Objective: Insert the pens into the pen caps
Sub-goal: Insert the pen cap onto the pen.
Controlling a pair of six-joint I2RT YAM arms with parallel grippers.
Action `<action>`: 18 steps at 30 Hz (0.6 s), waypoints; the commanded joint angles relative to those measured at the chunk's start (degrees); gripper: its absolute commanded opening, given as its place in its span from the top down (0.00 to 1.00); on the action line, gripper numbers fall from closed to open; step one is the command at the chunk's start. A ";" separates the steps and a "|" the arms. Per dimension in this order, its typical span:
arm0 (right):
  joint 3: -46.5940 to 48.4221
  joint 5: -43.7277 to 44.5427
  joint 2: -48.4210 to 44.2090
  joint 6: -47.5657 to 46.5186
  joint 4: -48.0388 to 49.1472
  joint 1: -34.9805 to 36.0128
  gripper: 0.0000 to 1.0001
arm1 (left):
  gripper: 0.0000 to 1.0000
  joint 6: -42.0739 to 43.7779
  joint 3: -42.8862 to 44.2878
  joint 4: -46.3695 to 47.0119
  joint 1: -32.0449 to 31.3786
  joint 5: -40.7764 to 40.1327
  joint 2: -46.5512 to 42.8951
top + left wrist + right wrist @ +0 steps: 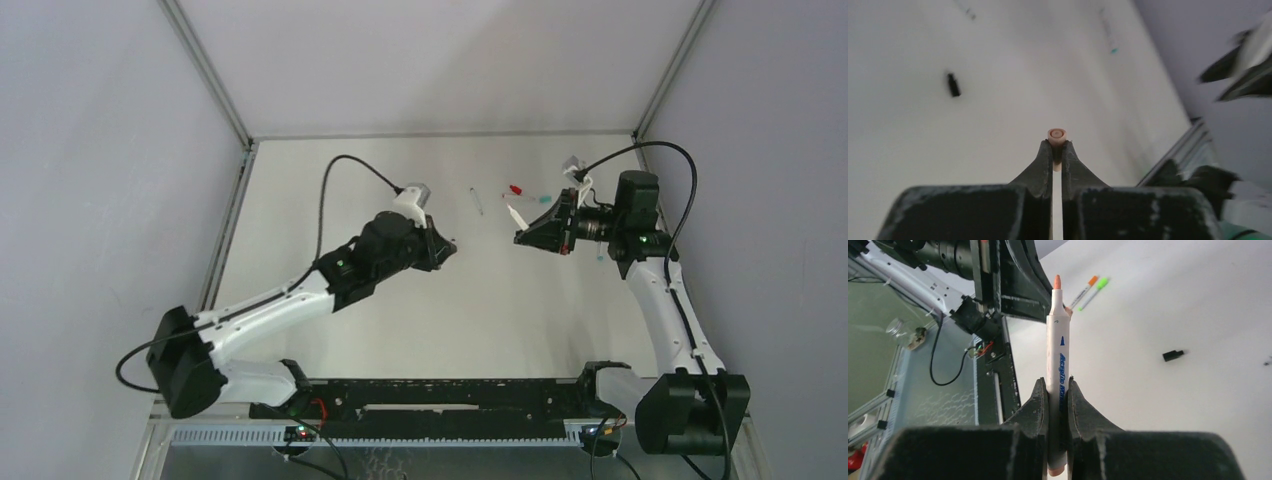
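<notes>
— Well, what sits in your left claw [1057,147]?
— It's clenched on the orange cap [1057,134], whose round end pokes past my fingertips. I think that's its open mouth, though the view is soft.
— And the right?
— My right claw [1058,385] grasps the orange-tipped pen [1057,330] low on the barrel, nib pointing out toward the left arm.
— How do they stand?
— Both are raised above the table [400,300], facing each other, with a gap between nib and cap.
— Anything lying loose?
— A black cap [1173,355] lies alone. An orange-ended pen [1084,291] and a green-ended pen [1094,292] lie side by side beyond my nib.
</notes>
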 commanded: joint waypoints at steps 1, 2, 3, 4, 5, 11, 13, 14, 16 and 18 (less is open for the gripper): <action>1.10 -2.59 -1.52 -0.69 0.52 2.45 0.99 | 1.00 -5.71 -8.23 23.10 -0.12 1.46 -6.83; 0.49 -2.66 -1.66 0.56 1.84 4.29 0.99 | 1.00 -7.17 -9.91 26.73 -0.10 1.24 -7.70; 0.05 -2.49 -1.73 1.52 3.04 5.36 1.00 | 1.00 -9.06 -11.43 30.54 -0.09 0.77 -8.34; -0.19 -2.23 -1.80 1.86 3.39 6.27 1.00 | 1.00 -11.04 -12.72 33.91 -0.12 0.16 -8.72; -0.27 -1.35 -1.73 1.93 3.43 7.24 1.00 | 1.00 -13.33 -13.80 36.85 -0.09 -0.46 -8.82; -0.60 3.26 -1.24 1.13 2.90 11.23 1.00 | 1.00 -25.98 -15.28 46.25 -0.12 -2.52 -5.99; -0.72 4.08 -1.12 0.49 2.62 11.97 1.00 | 1.00 -28.42 -15.70 48.84 -0.16 -3.11 -5.07; -0.72 4.31 -1.13 0.28 2.41 12.17 1.00 | 1.00 -29.38 -16.04 50.19 -0.10 -3.75 -4.79; -0.72 4.59 -1.19 -0.25 2.03 12.55 1.00 | 1.00 -30.94 -17.07 52.90 -0.09 -5.30 -4.67; -0.72 4.82 -1.21 -0.79 1.62 12.87 1.00 | 1.00 -32.18 -17.99 55.34 -0.10 -6.68 -4.67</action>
